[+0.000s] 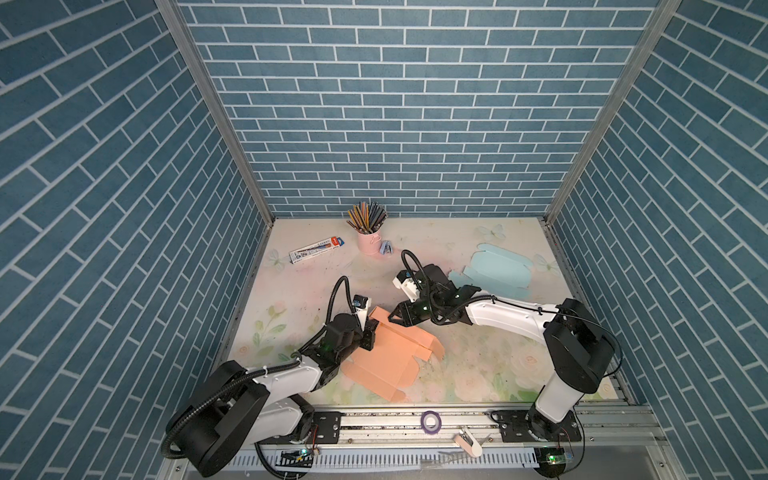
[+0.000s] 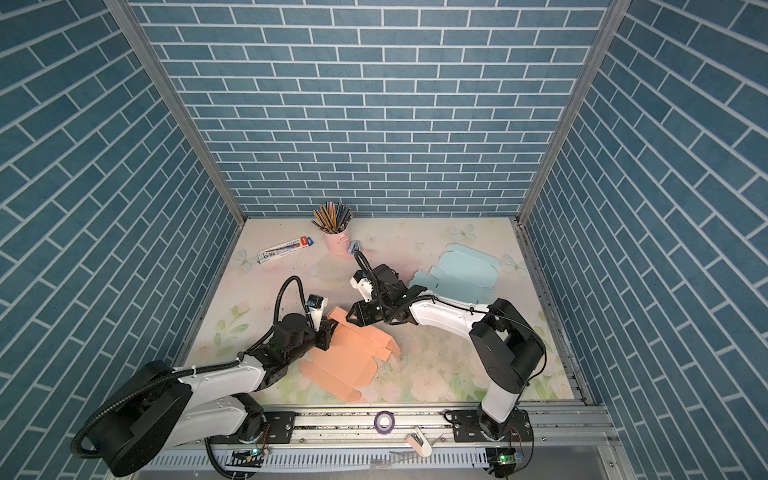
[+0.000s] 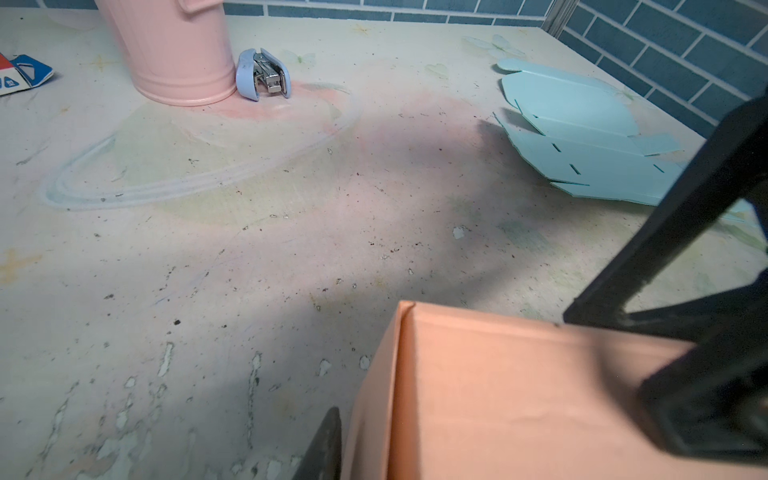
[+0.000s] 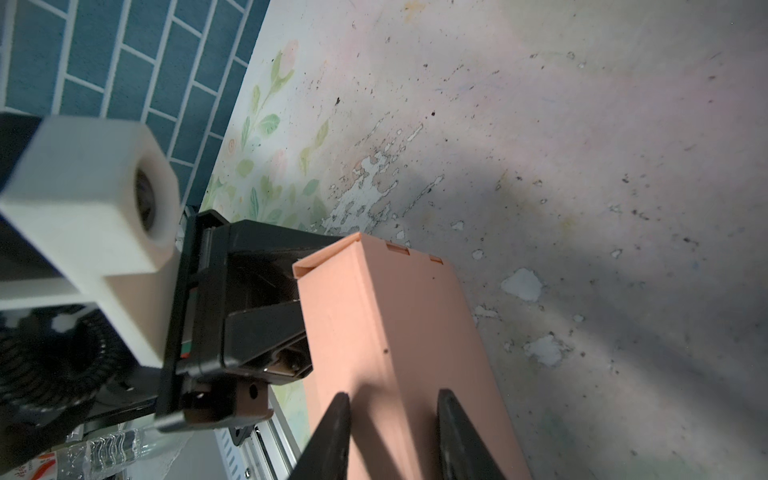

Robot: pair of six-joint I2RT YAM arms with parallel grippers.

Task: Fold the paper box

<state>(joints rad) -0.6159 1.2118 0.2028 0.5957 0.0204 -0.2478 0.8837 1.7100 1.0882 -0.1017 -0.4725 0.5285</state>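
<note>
The orange paper box (image 1: 390,357) (image 2: 345,361) lies part-folded at the front left of the mat, with its far wall raised. My left gripper (image 1: 369,336) (image 2: 326,336) is at the left end of that wall. One of its fingers (image 3: 328,444) stands just outside the end flap (image 3: 374,415), the other is hidden behind it, and the jaws look parted. My right gripper (image 1: 392,319) (image 2: 351,316) (image 4: 392,403) reaches in from the right over the raised wall (image 4: 395,311). Its jaws are apart, with orange card showing between them. Whether the tips touch the card is unclear.
A flat light-blue box blank (image 1: 498,270) (image 3: 582,145) lies at the back right. A pink cup of pencils (image 1: 370,241), a small stapler (image 3: 262,75) and a pen carton (image 1: 318,249) sit at the back. A purple tape roll (image 1: 431,422) rests on the front rail. Brick walls enclose three sides.
</note>
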